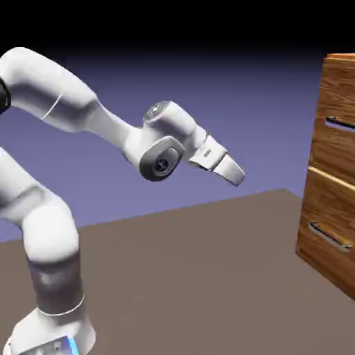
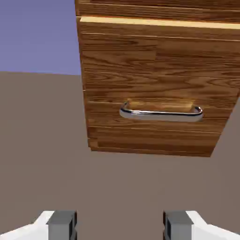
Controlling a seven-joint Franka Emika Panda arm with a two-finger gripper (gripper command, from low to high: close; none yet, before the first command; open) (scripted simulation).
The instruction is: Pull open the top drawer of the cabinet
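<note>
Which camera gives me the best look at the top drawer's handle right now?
The exterior view: the top drawer's handle shows at the frame's right edge, partly cut off. The hand view shows only the lower drawer's handle; the top drawer is just a strip of wood along the top.

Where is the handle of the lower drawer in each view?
Exterior view: the lower drawer handle sits at the right edge, low on the cabinet, apart from the end effector.
Hand view: the same handle lies just right of centre, above the fingertips.
Shared landmark: the pale seam above the lower drawer.
</note>
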